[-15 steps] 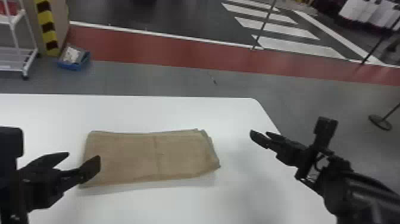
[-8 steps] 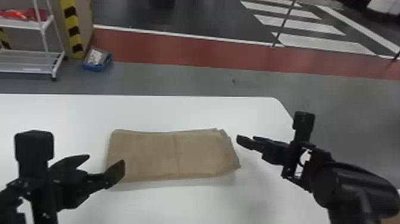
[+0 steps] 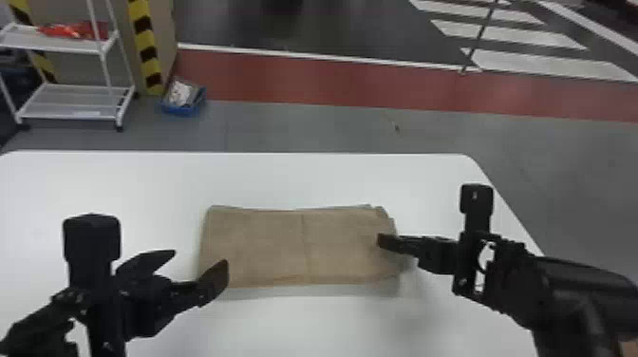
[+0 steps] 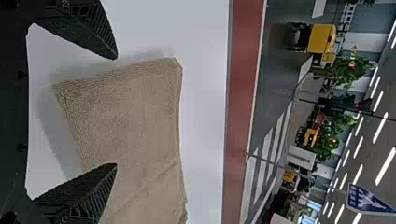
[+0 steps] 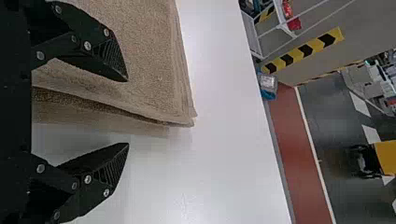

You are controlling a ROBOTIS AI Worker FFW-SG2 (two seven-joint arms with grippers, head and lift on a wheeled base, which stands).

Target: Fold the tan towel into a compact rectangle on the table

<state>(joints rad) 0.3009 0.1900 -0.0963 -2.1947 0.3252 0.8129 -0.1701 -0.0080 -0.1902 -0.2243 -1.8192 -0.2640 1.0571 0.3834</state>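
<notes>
The tan towel point(image 3: 285, 247) lies folded as a wide flat rectangle on the white table point(image 3: 285, 178), layered edges at its right end. My left gripper point(image 3: 197, 268) is at the towel's left end, its fingers apart. In the left wrist view the left gripper point(image 4: 116, 111) stands open with the towel's corner point(image 4: 166, 74) beyond its tips. At the towel's right end is my right gripper point(image 3: 387, 242), one finger over the cloth. In the right wrist view the right gripper point(image 5: 127, 112) is open, the towel's layered edge point(image 5: 140, 109) lying between the fingers' lines; contact cannot be told.
The table's far edge point(image 3: 332, 153) runs behind the towel, and its right edge slants down beside the right arm. Past the table, on the floor, stand a white shelf cart point(image 3: 71, 102) and a blue bin point(image 3: 185, 102).
The head view has swung left, so the table and towel show farther right. My right gripper has come inward from beside the towel to over its right end. The left gripper remains near the left end.
</notes>
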